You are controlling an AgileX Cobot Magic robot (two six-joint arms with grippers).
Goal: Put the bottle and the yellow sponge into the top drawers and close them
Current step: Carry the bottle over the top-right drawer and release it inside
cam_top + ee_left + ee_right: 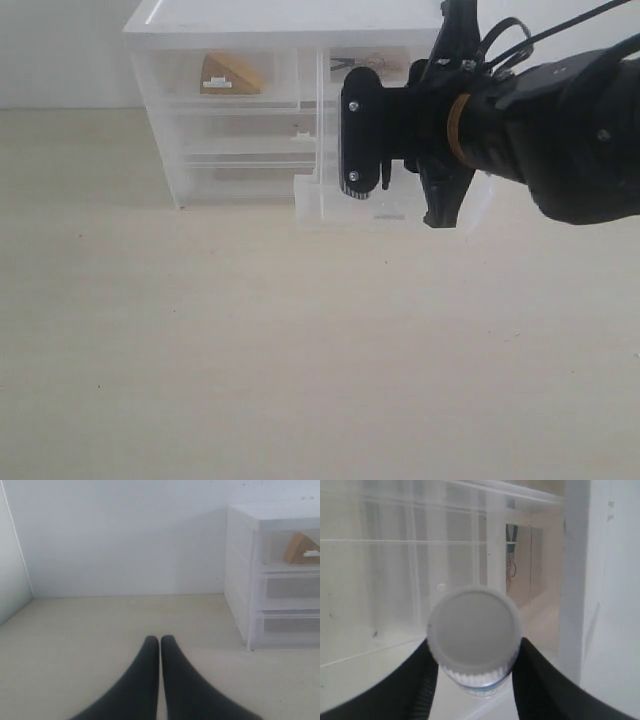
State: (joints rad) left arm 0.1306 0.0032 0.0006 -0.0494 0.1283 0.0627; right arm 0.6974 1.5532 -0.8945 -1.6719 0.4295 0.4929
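At the open drawer [322, 203], right gripper [474, 680] pinches bottle [475, 627]; left gripper [160, 642] pressed together; sponge [228, 75] lies in shut top-left drawer [175, 75].

One bottle [475, 635], one yellow sponge [228, 75]

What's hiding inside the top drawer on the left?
The yellow sponge sits inside the left top drawer, showing through its cloudy front. Nothing else shows, but the white handle tab covers a bit of the sponge, and the plastic blurs the rest.
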